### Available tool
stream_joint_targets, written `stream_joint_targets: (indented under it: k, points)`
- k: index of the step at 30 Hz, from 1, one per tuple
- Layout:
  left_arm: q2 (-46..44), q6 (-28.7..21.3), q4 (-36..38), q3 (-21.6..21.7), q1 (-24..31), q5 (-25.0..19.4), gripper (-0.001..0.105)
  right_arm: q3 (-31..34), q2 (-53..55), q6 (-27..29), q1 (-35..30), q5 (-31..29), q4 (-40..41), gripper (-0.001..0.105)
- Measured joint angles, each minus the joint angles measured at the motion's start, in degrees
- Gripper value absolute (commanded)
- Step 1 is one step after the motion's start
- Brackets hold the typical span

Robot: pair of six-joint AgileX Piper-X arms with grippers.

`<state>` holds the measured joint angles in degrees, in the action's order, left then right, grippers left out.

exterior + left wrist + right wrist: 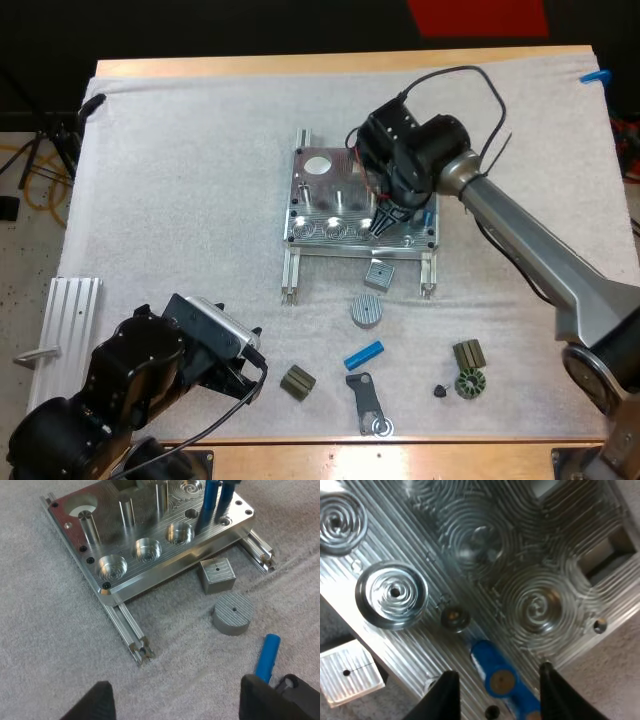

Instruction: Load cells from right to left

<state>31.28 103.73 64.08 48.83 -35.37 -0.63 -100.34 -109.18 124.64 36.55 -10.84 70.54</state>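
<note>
High view: the right pincer [385,222] hangs tip-down over the near right corner of the fixture [335,190], which sits mid-surface [180,200]. Right wrist view: its fingers [445,695] stand apart on either side of a blue cell [492,672] at the fixture's near edge, and bare metal shows between the cell and one finger. Three round pockets [147,550] to the left of that cell show bare machined floors.

A loose cell [364,354] lies on the surface between the fixture and the near edge, well apart from the right pincer. Left wrist view: the left pincer [175,705] is spread wide and grips nothing, with the loose cell just beside one finger. A grey cube [379,274] and a grey disc [367,310] lie between the fixture and the loose cell.
</note>
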Motion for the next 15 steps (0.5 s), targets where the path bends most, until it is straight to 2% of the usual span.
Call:
stream_joint_targets:
  k: [6,15]
  points:
    - [0.00,0.00,0.00,0.00,0.00,0.00,0.053,0.00,1.49,0.00,0.00,-5.30,-0.78,0.038]
    - [0.00,-0.16,0.00,0.00,0.00,0.00,0.053,0.00,2.07,-5.03,0.00,-4.01,2.94,0.038]
